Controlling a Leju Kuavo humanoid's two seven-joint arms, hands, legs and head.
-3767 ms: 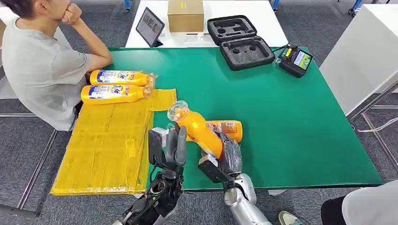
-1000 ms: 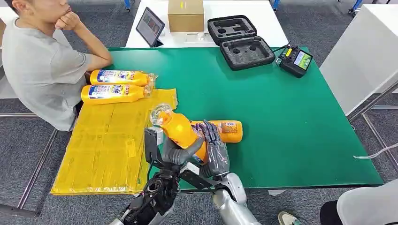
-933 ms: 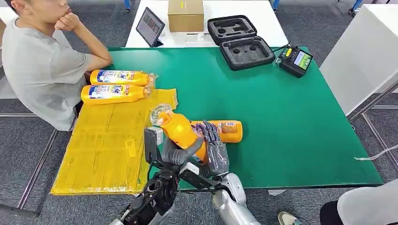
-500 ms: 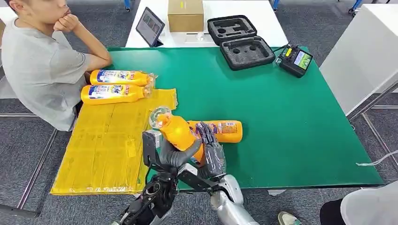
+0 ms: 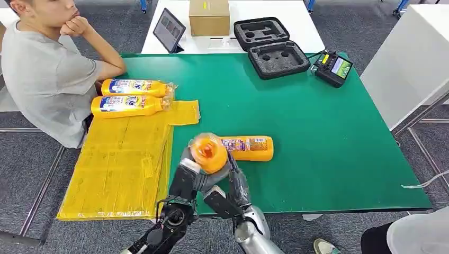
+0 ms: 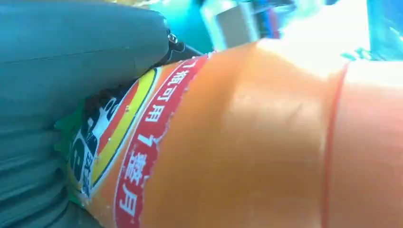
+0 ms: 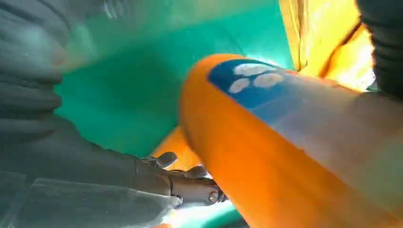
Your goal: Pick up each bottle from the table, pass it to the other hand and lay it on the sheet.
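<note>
Green table (image 5: 317, 121) carries a yellow sheet (image 5: 122, 159) at its left side, w/ two bottles (image 5: 132, 96) lying at the sheet's far end, near a seated person (image 5: 42, 69). Left hand (image 5: 193, 174) grips an orange bottle (image 5: 209, 153) above the table's near edge, cap end toward the camera. Right hand (image 5: 237, 185) is just beside it, fingers apart, holding nothing. Another bottle (image 5: 248, 147) lies on the table behind.
</note>
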